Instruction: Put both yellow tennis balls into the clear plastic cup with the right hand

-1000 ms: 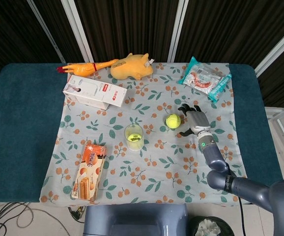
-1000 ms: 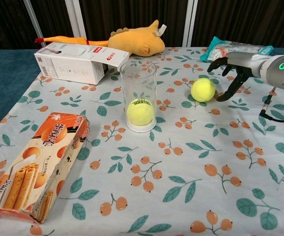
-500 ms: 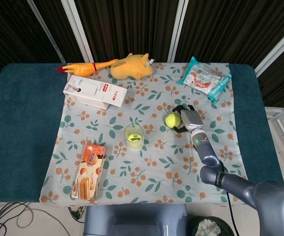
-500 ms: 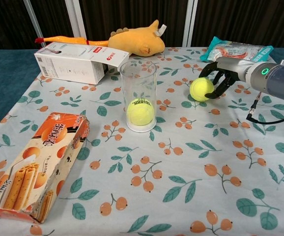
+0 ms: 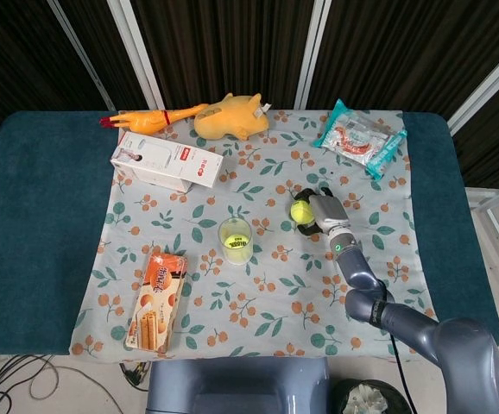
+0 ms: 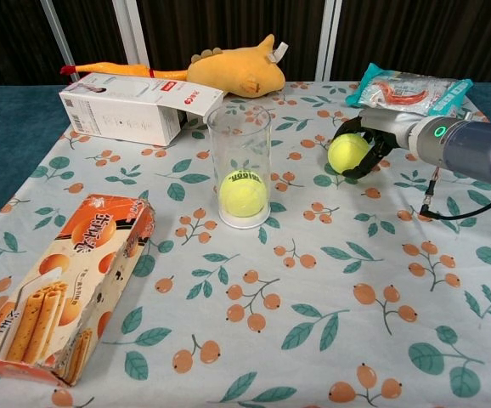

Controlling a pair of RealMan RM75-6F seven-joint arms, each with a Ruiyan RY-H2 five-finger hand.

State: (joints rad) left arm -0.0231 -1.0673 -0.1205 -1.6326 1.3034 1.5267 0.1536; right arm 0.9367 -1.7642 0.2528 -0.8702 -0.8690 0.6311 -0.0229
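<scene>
Gripping the loose tennis ball, the right hand has its dark fingers curled around the ball from behind and below; we see the ball sitting low over the floral tablecloth, though whether it touches the cloth we cannot tell. From the head view the same hand wraps the ball on its right side. We see the clear plastic cup standing upright to the left of the hand, well apart from it, with the other tennis ball resting at its bottom. We do not see the left hand in either view.

Around this, a white carton lies on its side behind the cup, a yellow plush toy and a rubber chicken lie at the far edge, a snack packet lies behind the right hand, and an orange biscuit box lies at near left. The cloth covers a blue table.
</scene>
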